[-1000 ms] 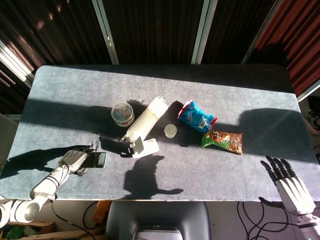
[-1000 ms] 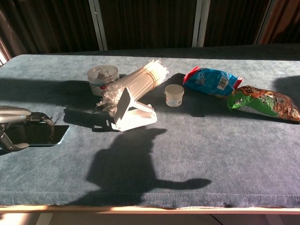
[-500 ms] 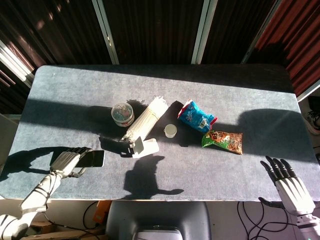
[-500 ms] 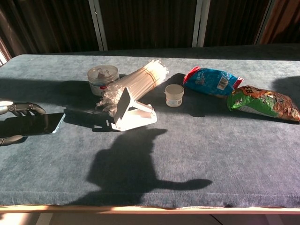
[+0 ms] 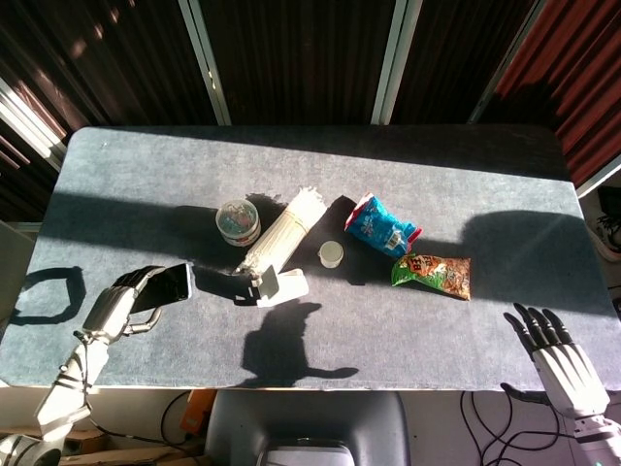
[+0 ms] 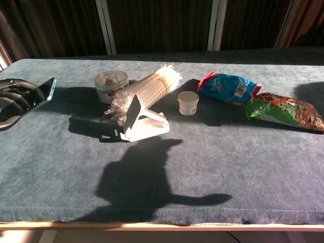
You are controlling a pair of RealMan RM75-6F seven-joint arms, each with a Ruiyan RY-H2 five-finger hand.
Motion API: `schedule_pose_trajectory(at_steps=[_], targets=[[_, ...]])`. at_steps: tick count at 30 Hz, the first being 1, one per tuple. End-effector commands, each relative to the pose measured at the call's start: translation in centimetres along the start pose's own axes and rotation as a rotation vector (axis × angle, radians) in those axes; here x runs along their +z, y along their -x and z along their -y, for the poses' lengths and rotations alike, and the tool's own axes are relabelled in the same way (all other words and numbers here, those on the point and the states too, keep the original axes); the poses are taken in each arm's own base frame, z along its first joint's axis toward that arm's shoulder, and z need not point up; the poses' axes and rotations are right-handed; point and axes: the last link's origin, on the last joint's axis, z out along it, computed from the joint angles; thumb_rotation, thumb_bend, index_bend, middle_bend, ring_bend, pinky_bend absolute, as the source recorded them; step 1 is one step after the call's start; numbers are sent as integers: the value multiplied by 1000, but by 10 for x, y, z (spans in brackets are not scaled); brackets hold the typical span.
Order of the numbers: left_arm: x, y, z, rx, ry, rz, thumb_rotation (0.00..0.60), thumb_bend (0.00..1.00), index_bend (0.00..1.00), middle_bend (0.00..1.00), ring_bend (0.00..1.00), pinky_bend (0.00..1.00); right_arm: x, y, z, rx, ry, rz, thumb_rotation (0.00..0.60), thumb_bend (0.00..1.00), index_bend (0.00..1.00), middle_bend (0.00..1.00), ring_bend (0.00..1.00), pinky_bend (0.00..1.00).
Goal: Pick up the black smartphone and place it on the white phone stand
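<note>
I have the black smartphone [image 5: 171,285] gripped in the left robot hand [image 5: 121,302], lifted clear of the surface [image 5: 408,340] at its near-left part. So the pickup looks done and I judge the carry to be the step in hand. The white phone stand [image 5: 279,285] sits to the right of the phone, just in front of the bundle of straws [image 5: 283,231]. Next I need to bring the phone across, tilt it to match the stand's sloped back, and lower its bottom edge onto the lip without knocking the light stand.

The right robot hand [image 5: 555,357] rests at the near-right edge, fingers spread, holding nothing; only the head view shows it. The chest view shows the stand's angled backrest and front lip, and the phone's tilted glassy face [image 6: 44,93], which the overhead view flattens.
</note>
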Motion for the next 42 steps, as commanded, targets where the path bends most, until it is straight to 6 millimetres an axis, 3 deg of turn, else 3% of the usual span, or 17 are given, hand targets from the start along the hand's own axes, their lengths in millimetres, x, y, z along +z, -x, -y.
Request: schedule_pose_trajectory(at_steps=[1, 12, 25, 42], targets=[[0, 12, -18, -172, -8, -43, 600, 489, 947, 1000, 819, 245, 0, 1, 1, -1, -1, 1, 600, 109, 0, 0, 0, 0], [25, 44, -79, -450, 41, -151, 600, 489, 947, 1000, 811, 250, 2, 0, -1, 1, 1, 5, 600, 110, 0, 0, 0, 0], [57, 85, -132, -576, 67, -142, 600, 488, 947, 1000, 811, 250, 3, -1, -2, 11, -1, 10, 600, 110, 0, 0, 0, 0], [79, 119, -157, -598, 80, -241, 600, 496, 947, 1000, 803, 240, 2, -3, -4, 22, -9, 9, 600, 110, 0, 0, 0, 0]])
